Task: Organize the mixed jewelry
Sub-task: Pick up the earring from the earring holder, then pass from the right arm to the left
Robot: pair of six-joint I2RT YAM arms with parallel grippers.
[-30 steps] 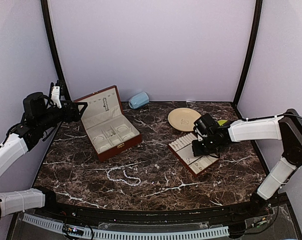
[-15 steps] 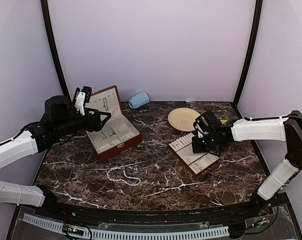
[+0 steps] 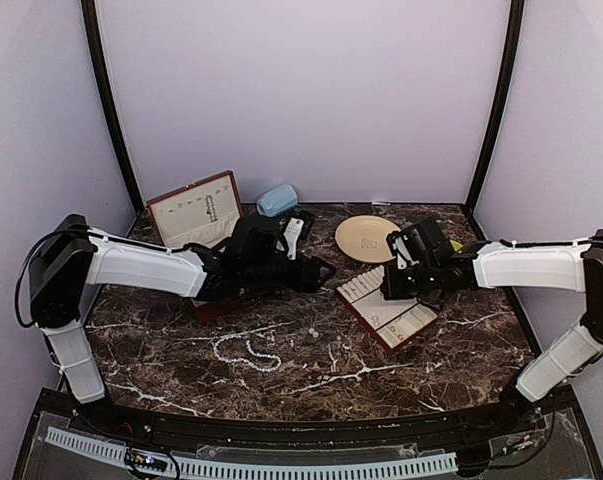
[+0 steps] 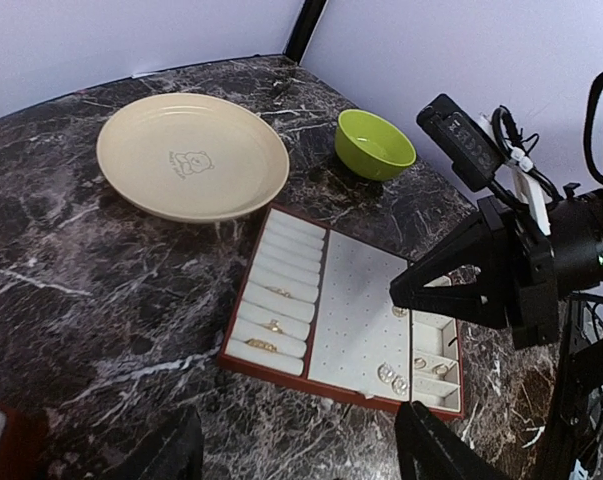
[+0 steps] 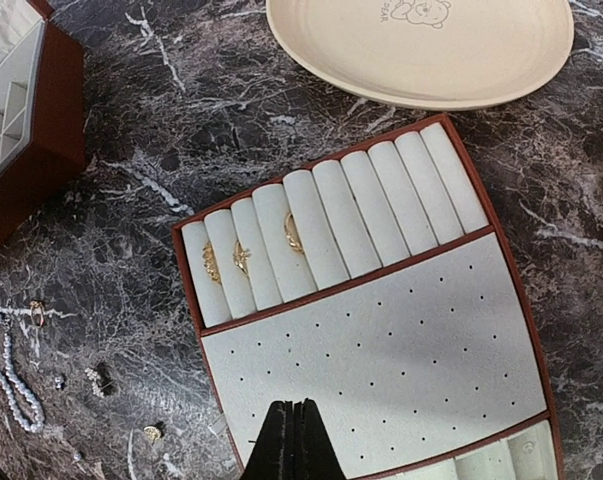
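arms: left hand [image 3: 319, 272] open, swung from box [image 3: 193, 212] toward tray [image 3: 383, 312] | right hand [image 5: 291, 436] closed over tray

The bench [image 5: 131, 120] looks like polished dark marble, white-veined, with a soft sheen. The plate [image 4: 131, 170] and the green bowl [image 4: 356, 160] look like smooth, matt plastic. The slotted tray [image 5: 381, 350] has a matt, velvety cream lining in a red-brown frame. The rings [image 5: 292, 232] on its rolls are shiny golden metal. The bead strand [image 5: 6, 375] is pearly white. The jewelry box [image 5: 56, 100] has a smooth red-brown shell.
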